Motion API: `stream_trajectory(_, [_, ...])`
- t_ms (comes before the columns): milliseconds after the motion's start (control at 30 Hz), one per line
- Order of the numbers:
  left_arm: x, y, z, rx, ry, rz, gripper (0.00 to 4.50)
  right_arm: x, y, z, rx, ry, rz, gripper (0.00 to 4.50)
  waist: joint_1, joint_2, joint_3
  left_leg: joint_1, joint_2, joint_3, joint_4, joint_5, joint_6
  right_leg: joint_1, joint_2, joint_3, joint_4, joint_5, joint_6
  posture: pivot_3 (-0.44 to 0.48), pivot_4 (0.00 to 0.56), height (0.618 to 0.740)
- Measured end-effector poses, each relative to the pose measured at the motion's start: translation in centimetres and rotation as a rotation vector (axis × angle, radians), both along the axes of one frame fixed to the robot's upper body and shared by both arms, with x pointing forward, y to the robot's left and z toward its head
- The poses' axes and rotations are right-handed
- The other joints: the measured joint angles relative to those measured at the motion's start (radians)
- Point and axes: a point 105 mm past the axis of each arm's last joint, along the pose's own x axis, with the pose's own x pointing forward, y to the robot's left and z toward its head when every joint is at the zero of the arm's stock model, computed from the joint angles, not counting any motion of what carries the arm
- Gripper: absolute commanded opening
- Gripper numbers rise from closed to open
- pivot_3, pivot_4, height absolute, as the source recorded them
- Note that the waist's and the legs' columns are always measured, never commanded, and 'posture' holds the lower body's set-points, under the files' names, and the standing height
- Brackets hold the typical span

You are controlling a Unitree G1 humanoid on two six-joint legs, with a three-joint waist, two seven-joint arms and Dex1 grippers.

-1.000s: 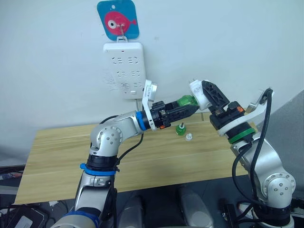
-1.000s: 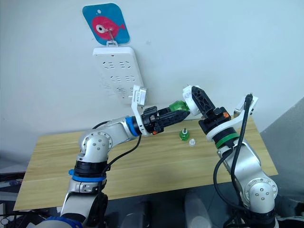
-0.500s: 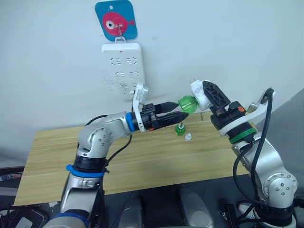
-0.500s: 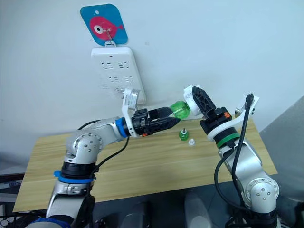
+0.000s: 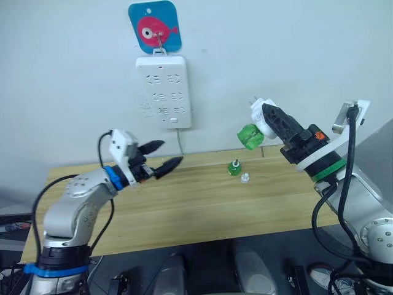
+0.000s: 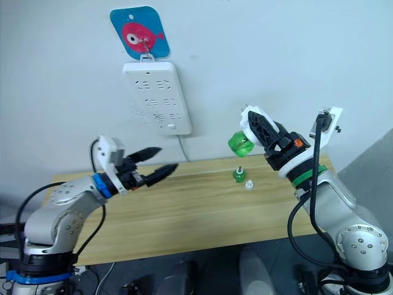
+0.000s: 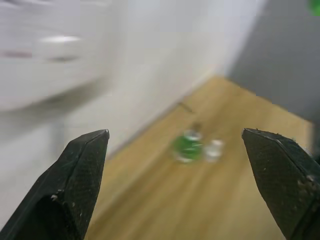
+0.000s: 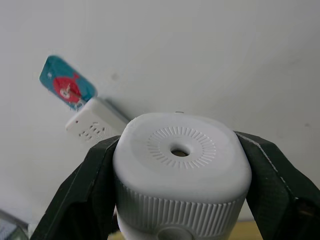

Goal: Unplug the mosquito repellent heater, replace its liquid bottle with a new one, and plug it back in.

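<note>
My right gripper (image 5: 269, 119) is shut on the white mosquito repellent heater (image 5: 258, 114), held in the air right of the power strip, prongs toward the wall. A green liquid bottle (image 5: 249, 136) sits in the heater's underside. In the right wrist view the heater (image 8: 182, 185) is clamped between both fingers. My left gripper (image 5: 167, 153) hangs open and holds nothing, above the table's left half, well left of the heater. A second small green bottle (image 5: 234, 167) stands on the table near the wall, with a small clear cap (image 5: 244, 178) beside it.
A long white power strip (image 5: 163, 92) hangs on the wall from a blue plaque with a red fish (image 5: 155, 26); its cable drops behind the wooden table (image 5: 184, 209). The wall runs close behind the table's far edge.
My left gripper has let go of the green bottle at the heater, opened, and pulled back to the left. The bottle stays on the heater in my right gripper, which turned slightly.
</note>
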Motion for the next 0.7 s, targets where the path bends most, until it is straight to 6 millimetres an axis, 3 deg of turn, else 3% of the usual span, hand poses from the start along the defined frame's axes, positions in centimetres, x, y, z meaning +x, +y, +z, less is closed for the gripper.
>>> stream_trajectory(100, [0.7, 2.5, 0.9, 0.029, -0.016, 0.063, 4.5, -0.4, 0.5, 0.1, -0.083, -0.039, 0.019, 3.09, 0.011, -0.001, -0.003, 0.0, 0.0, 0.0, 0.0, 0.0, 0.0, 0.0, 0.0, -0.001, 0.0, 0.0, 0.0, -0.176, 0.18, 0.74])
stream_trajectory(200, [0.9, 3.1, 1.3, 0.057, -0.008, 0.036, 4.5, -0.8, 1.2, -0.1, -0.145, -0.062, 0.054, 3.09, 0.013, -0.002, -0.004, 0.0, 0.0, 0.0, 0.0, 0.0, 0.0, 0.0, 0.0, -0.001, -0.001, 0.0, 0.0, -0.178, 0.178, 0.74])
stream_trajectory(533, [3.9, 2.4, 3.9, 0.062, -0.038, -0.039, 4.5, -2.5, 3.0, -0.8, -0.281, -0.108, 0.163, 3.09, 0.009, -0.006, -0.009, 0.0, 0.0, -0.001, 0.0, 0.0, 0.0, 0.0, 0.0, -0.001, -0.001, 0.0, 0.0, -0.196, 0.183, 0.74])
stream_trajectory(700, [5.3, 1.7, 4.0, 0.069, -0.044, -0.045, 4.5, -2.8, 3.2, -0.9, -0.295, -0.109, 0.177, 3.09, 0.009, -0.006, -0.009, 0.0, 0.0, -0.001, 0.0, 0.0, 0.0, 0.0, 0.0, -0.002, -0.001, 0.0, 0.0, -0.204, 0.185, 0.74])
